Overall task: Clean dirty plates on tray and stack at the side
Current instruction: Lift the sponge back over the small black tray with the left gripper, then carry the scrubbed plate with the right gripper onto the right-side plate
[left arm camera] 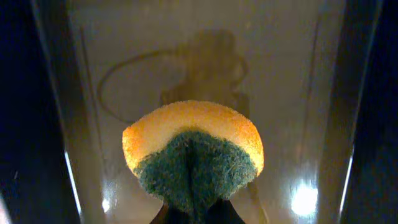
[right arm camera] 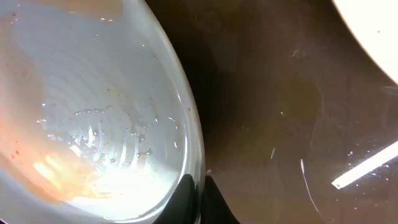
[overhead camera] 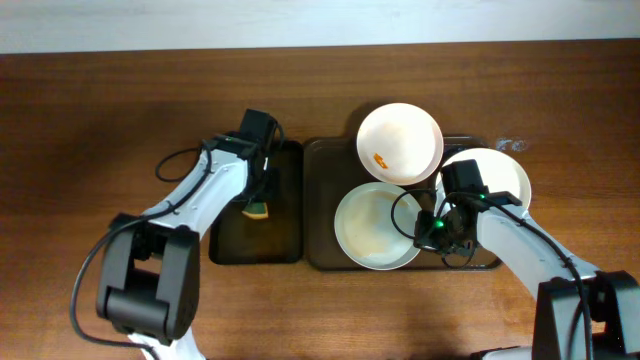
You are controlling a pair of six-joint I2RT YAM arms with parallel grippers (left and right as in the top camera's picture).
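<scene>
Overhead bright, even, sharp; wrist views dim, glare on plate (right arm camera: 87, 106), black tray (left arm camera: 286, 74).

large brown rounded-rectangle tray (overhead camera: 322, 200): lying flat, low rim.
far round white shallow plate (overhead camera: 400, 135): overhanging tray's far rim, showing small orange smear.
front round white shallow plate (overhead camera: 370, 230): sitting inside tray, showing faint orange film.
right round white shallow plate (overhead camera: 505, 175): overlapping tray's right rim, partly hidden.

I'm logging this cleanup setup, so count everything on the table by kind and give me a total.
plates: 3
trays: 2, a brown tray and a black tray
sponge: 1
total: 6
</scene>
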